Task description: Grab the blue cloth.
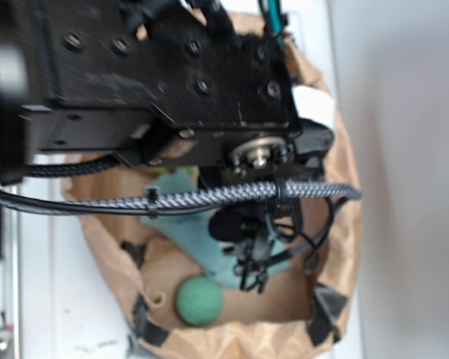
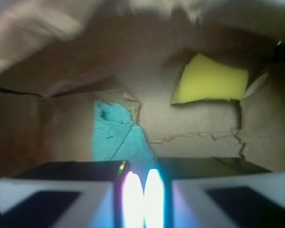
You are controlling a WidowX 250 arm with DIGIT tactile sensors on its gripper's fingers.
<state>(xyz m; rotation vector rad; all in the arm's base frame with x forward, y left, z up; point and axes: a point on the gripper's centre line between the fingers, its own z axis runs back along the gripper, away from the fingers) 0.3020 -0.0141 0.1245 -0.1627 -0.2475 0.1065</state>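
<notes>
The cloth (image 1: 209, 239) lies flat on the floor of a brown paper bag (image 1: 337, 224), a pale teal rag with a ragged edge. In the wrist view it (image 2: 116, 135) sits just past the gripper, toward eleven o'clock from the fingertips, running under the left finger. From outside, much of it is hidden by the arm (image 1: 165, 82); what shows spreads from the bag's middle out to nine o'clock.

It looks light, limp and a little grippy, so I judge it will bunch up and not slide, and any pinch will lift it. The best hold seems to be a fold or the frayed corner farthest from the fingers, pressed down into the bag floor first.

The gripper (image 2: 142, 199) has its fingers pressed nearly together, two bright tips with only a thin slit between them; I cannot see any cloth caught there. In the outside view the gripper (image 1: 253, 278) hangs low over the cloth's near edge.

A green ball (image 1: 200, 300) rests at seven o'clock from the gripper, near but apart from the cloth. A yellow sponge (image 2: 211, 80) leans against the bag wall at one o'clock, well clear.
</notes>
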